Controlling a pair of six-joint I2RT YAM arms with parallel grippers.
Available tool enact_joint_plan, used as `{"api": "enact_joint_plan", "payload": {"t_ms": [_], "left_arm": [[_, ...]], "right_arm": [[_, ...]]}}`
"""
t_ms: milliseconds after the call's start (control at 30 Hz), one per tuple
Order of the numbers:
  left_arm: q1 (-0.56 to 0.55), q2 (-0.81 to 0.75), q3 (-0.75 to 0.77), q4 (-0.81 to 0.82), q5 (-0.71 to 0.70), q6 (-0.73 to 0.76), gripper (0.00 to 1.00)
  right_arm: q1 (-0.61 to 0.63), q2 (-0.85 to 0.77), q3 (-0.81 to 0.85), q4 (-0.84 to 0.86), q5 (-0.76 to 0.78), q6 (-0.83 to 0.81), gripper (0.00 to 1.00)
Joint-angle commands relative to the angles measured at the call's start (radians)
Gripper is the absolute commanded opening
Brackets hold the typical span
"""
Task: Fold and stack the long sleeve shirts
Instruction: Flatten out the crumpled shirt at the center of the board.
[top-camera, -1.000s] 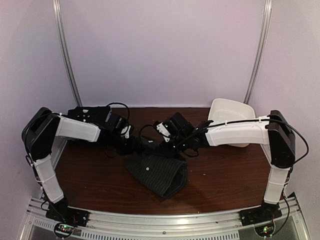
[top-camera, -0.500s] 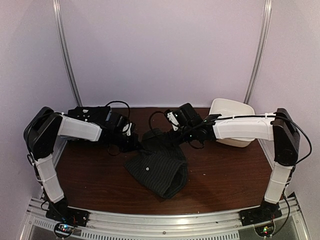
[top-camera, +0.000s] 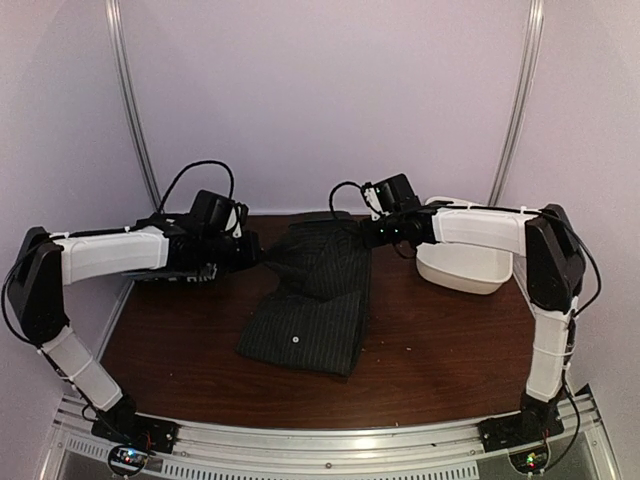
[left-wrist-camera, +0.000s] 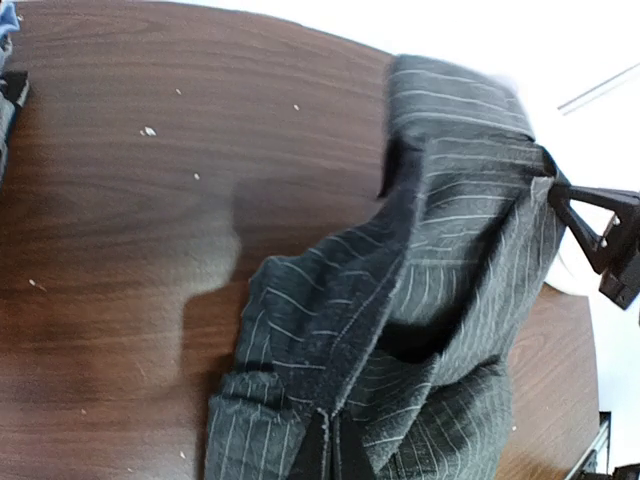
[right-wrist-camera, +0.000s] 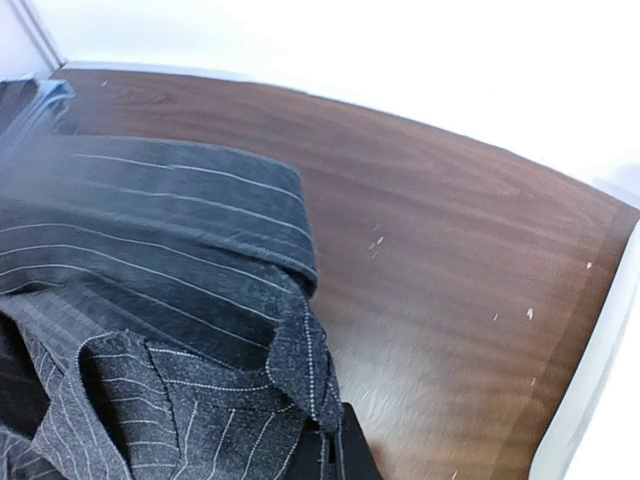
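One long sleeve shirt (top-camera: 315, 300), charcoal with fine pale pinstripes, lies stretched from mid-table toward the back wall, a small white button (top-camera: 296, 339) showing near its front end. My left gripper (top-camera: 262, 255) is shut on the shirt's left upper edge. In the left wrist view the fingertips (left-wrist-camera: 335, 452) pinch a seam of the cloth (left-wrist-camera: 440, 300). My right gripper (top-camera: 368, 236) is shut on the shirt's right upper corner. In the right wrist view that stitched corner (right-wrist-camera: 305, 370) sits between the fingers (right-wrist-camera: 335, 452). The cloth's far end is raised between the two grippers.
A white plastic tub (top-camera: 462, 268) stands at the back right, just under the right forearm; its rim (right-wrist-camera: 600, 380) shows in the right wrist view. The brown wooden table (top-camera: 450, 350) ends at the back wall. Metal rails run along the front edge.
The left gripper closed on the shirt. Both grippers moved back and apart, pulling the bunched shirt out into a longer shape toward the back wall.
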Motion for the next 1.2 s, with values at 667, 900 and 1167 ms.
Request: {"api": "enact_joint_plan", "payload": {"t_ms": [667,900,1167], "left_arm": [[0.142,0.247,0.167,-0.073,0.160,0.118,0.58],[0.088,0.166,-0.043,0.021,0.211,0.076,0.59],[0.042,0.175,-0.109,0.059,0.198,0.050,0.60]], "right_arm": [[-0.023,0.096,0.170,-0.172,-0.232,0.018,0.57],[-0.001,-0.080,-0.206,0.035,-0.381,0.161,0.65],[0.003,-0.082,-0.365,0.197,-0.462,0.261,0.67]]}}
